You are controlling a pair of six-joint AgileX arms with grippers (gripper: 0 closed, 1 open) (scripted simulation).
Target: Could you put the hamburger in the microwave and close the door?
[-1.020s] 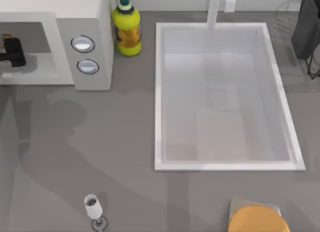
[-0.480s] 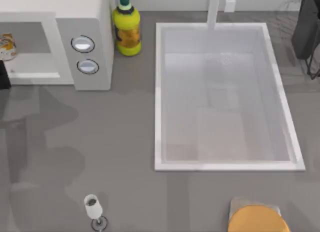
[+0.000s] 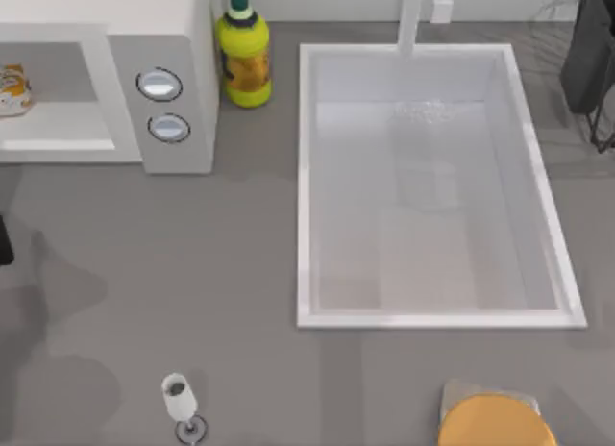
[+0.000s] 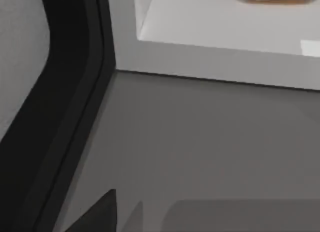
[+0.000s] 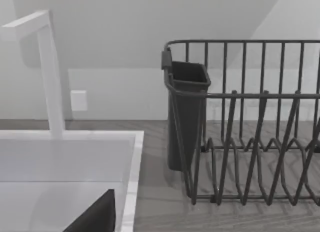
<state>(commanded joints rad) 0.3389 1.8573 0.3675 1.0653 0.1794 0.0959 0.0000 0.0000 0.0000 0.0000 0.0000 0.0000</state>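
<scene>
Since the hamburger (image 3: 12, 88) lies inside the microwave (image 3: 163, 76) cavity at the frame's upper left, only the door (image 4: 60, 117) seems left to close. The left gripper (image 3: 4, 242) sits at the left edge over the table (image 3: 231, 273); whether its fingers are open cannot be told.

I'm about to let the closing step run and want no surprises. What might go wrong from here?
1. The hamburger lies in the open microwave, and the left arm is low at the table's left edge. A misjudged sweep might hit the microwave's front instead of closing it.
2. A wide swing might tip the wine glass.
3. Jolting the microwave might topple the yellow bottle beside it.
</scene>
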